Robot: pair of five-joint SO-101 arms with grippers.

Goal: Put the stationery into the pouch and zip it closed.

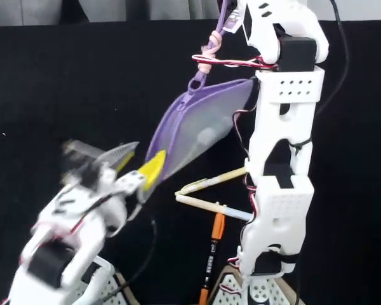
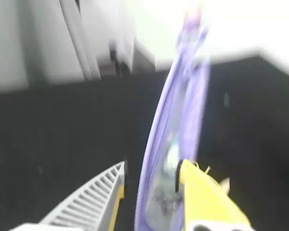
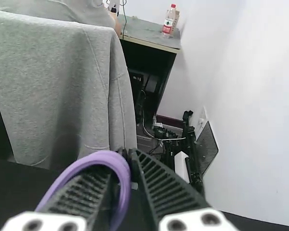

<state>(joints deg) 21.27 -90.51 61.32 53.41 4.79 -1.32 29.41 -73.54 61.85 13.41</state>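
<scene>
Black table (image 1: 70,82) with a yellowish pen (image 1: 211,182), a white pen (image 1: 203,204), an orange-and-black marker (image 1: 211,257).

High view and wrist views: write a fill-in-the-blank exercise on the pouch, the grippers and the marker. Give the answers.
1. The pouch, held up in the air, is ____ in colour.
2. The right gripper is shut on the purple loop; its fingers are ____.
3. The orange marker lies on the ____, outside the pouch.
4. The left gripper has one finger coloured ____, at the pouch's lower corner.

Answers: purple; black; table; yellow
</scene>
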